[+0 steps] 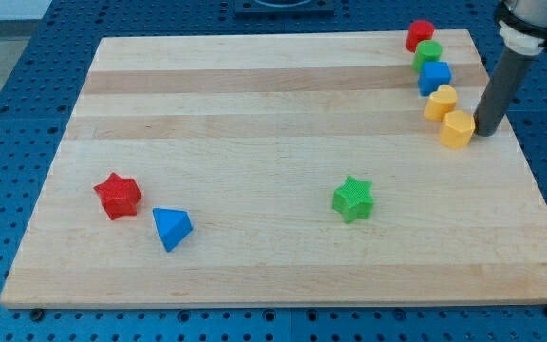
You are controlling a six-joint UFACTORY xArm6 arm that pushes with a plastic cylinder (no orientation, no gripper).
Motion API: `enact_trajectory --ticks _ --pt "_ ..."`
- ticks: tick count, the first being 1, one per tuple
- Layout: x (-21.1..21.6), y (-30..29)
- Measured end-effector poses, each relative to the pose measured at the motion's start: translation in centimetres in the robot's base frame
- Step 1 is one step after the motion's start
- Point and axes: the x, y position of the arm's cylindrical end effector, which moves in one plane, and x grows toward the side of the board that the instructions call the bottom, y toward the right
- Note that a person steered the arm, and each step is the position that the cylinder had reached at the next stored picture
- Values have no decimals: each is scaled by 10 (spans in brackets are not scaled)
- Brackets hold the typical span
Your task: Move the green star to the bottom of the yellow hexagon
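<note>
Green star [353, 199] sits alone in the lower middle of the board [254, 104], well apart from the yellow hexagon [458, 129], which lies toward two o'clock from it near the view's right edge. Going left to right: a red star [118, 195] and a blue triangle [172, 228] at lower left, then the green star, then a crowded column at upper right of a red block [420, 35], green block [428, 55], blue block [435, 76], a second yellow block [441, 102] and the hexagon.

Risks, as I judge them: my tip [488, 131] stands just beside the hexagon at its three o'clock, so leaving carelessly could nudge it into the column. A push off the star's centre could spin it aside.

The rod stands near upright; there are no jaws to report.
</note>
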Motion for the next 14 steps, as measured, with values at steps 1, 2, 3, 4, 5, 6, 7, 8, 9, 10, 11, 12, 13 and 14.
enact_trajectory --ticks 1,2,3,4,5,6,7,8,9,10,11,12,13,14 --pt "16 14" --pt "77 -9" --pt "58 -99" --pt "35 -204" --pt "104 -236" --pt "125 -162" --pt "110 -86" --pt "103 -66" --pt "158 -77" --pt "152 -136" --pt "116 -154" --pt "94 -142" --pt "84 -96" --pt "84 -89"
